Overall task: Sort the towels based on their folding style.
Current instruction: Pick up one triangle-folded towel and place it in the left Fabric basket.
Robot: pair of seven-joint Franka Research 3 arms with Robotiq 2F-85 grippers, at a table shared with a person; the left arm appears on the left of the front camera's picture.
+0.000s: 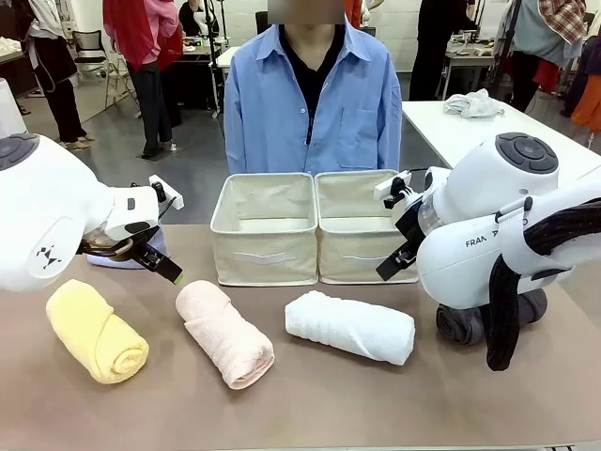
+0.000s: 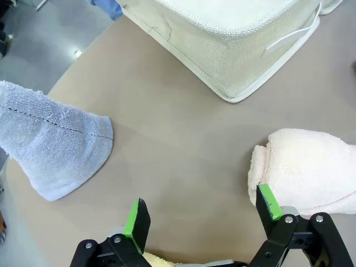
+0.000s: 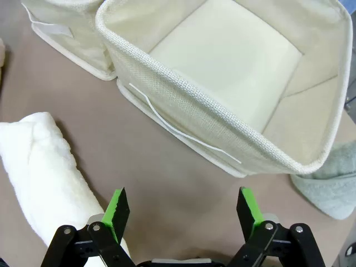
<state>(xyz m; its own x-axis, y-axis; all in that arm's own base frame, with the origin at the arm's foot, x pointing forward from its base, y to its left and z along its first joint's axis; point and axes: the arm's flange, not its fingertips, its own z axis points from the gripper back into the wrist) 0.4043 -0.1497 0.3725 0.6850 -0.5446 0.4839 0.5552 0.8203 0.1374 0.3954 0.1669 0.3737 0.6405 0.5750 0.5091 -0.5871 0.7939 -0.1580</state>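
Nearest, along the front of the table [image 1: 310,404]: yellow roll [image 1: 97,332], pink roll [image 1: 225,334] and white roll [image 1: 349,326], left to right, lying flat and apart. Dark grey roll [image 1: 470,322] at far right of the row, half hidden under right arm.

Just behind: left gripper [image 2: 203,207] spread wide, holding nothing, low over bare table between pink roll and lavender cone [image 2: 53,144]. Pink roll's end just outside the jaws on one side, contact unclear; cone well off to the other side. Pink roll's long axis diagonal in front view, far-left to near-right. Probably calls for a sideways shift and a wrist turn to straddle across the roll.

Right gripper [image 3: 183,203] likewise spread wide, empty. White roll just outside the jaws on one side, long axis slanting off; grey-green cone [image 3: 328,189] on the other side, just beside right bin [image 3: 222,111].

Left arm nearer yellow, pink, lavender; right arm nearer white, dark grey, grey-green.

Farther: left bin [image 1: 265,230] touching right bin, side by side, no towel seen inside either. Judged: sorting not yet begun. Beyond, person [image 1: 310,94] at the far edge.
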